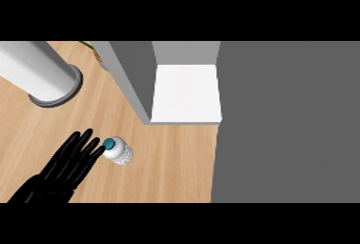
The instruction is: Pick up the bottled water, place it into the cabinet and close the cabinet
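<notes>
The bottled water (118,152) stands upright on the wooden counter (169,167); it is seen from above, a pale ribbed body with a blue cap. My left hand (62,169) comes in from the lower left, open, its fingers straight and their tips at the bottle's left side. The cabinet (137,81) stands behind the bottle with grey walls, open, showing a white shelf (186,93). Its grey door (288,124) fills the right side of the view. My right hand shows nowhere.
A large white cylinder (35,69) on a grey round base stands at the back left. A small yellow-green object (92,48) peeks out beside the cabinet's left wall. Bare wood lies between the bottle and the cabinet's shelf.
</notes>
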{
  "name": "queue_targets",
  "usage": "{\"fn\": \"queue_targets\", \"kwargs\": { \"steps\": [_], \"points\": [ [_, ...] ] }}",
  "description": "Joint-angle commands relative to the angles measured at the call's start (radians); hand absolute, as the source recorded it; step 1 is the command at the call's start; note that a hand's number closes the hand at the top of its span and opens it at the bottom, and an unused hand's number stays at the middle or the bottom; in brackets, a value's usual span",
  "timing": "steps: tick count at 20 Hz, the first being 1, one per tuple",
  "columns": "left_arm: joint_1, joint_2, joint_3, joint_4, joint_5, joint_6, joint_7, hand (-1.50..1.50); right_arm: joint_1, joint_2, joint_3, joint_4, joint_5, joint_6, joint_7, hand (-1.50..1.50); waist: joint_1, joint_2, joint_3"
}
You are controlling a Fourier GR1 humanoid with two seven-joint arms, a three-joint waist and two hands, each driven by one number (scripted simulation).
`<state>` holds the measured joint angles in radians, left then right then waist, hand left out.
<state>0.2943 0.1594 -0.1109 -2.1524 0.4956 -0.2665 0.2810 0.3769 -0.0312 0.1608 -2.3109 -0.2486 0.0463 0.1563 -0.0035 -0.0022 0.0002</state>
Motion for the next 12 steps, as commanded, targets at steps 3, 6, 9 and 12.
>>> {"fn": "queue_targets", "kwargs": {
  "steps": [3, 6, 9, 12],
  "points": [
    [0.067, 0.024, 0.04, -0.028, 0.057, -0.053, 0.018, -1.5, 0.192, 0.014, 0.066, -0.039, 0.004, 0.063, -0.106, -1.5, -0.001, -0.001, 0.0],
    [0.086, 0.044, 0.13, 0.086, 0.084, -0.175, -0.096, -1.5, 0.151, 0.006, 0.029, -0.023, -0.016, 0.055, -0.087, -1.5, 0.002, 0.0, -0.001],
    [0.145, 0.073, 0.184, 0.021, 0.119, -0.192, -0.072, -1.5, 0.18, 0.014, 0.052, 0.065, 0.012, 0.098, -0.195, -1.5, 0.004, 0.0, 0.0],
    [0.194, 0.004, 0.113, -0.025, 0.052, -0.174, -0.069, -1.5, 0.156, 0.011, 0.029, 0.093, 0.002, 0.102, -0.212, -1.5, 0.006, 0.0, 0.0]
  ]
}}
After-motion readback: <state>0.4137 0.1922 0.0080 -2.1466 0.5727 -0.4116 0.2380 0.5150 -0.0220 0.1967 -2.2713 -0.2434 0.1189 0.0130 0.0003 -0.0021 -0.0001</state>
